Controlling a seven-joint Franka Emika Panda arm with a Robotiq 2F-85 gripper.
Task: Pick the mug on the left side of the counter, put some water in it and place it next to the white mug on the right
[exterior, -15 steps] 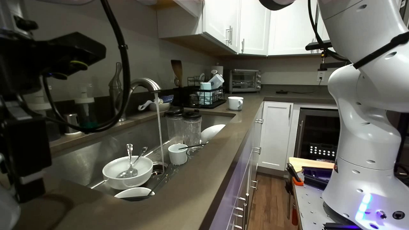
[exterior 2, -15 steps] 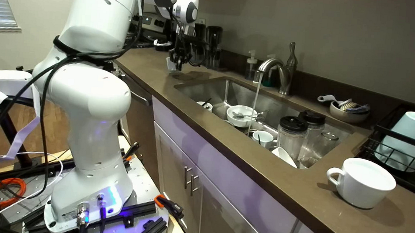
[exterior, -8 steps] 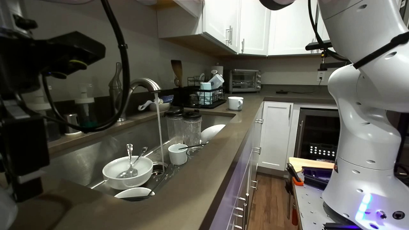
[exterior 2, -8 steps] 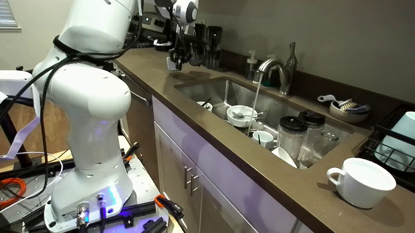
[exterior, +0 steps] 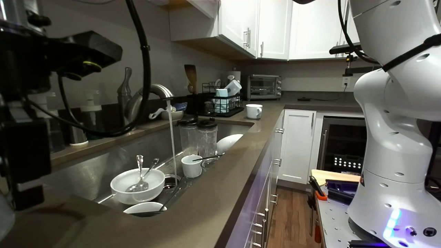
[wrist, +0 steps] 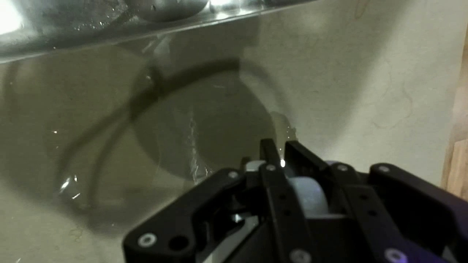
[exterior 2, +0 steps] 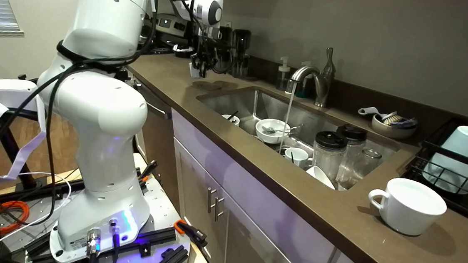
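Observation:
My gripper (exterior 2: 200,71) hangs above the counter (exterior 2: 167,80), left of the sink in this exterior view. It is shut on the mug (exterior 2: 194,70), of which only a small white part shows beside the fingers. In an exterior view a slice of the mug (exterior: 6,213) is cut off by the left edge. In the wrist view, pale mug surface (wrist: 310,197) shows between the nearly closed fingers (wrist: 279,143); the rest is hidden. The white mug (exterior 2: 411,208) stands upright on the counter's right and also shows in an exterior view (exterior: 254,111).
Water runs from the curved faucet (exterior 2: 305,72) into the steel sink (exterior 2: 257,102). The sink holds a white bowl (exterior 2: 273,131), a cup (exterior 2: 296,156) and lidded jars (exterior 2: 329,153). A dish rack (exterior 2: 427,172) stands behind the white mug. Soap bottles (exterior 2: 283,74) stand behind the sink.
The gripper has risen a little with the mug; the upper arm has tilted back. The white mug and the running water are unchanged.

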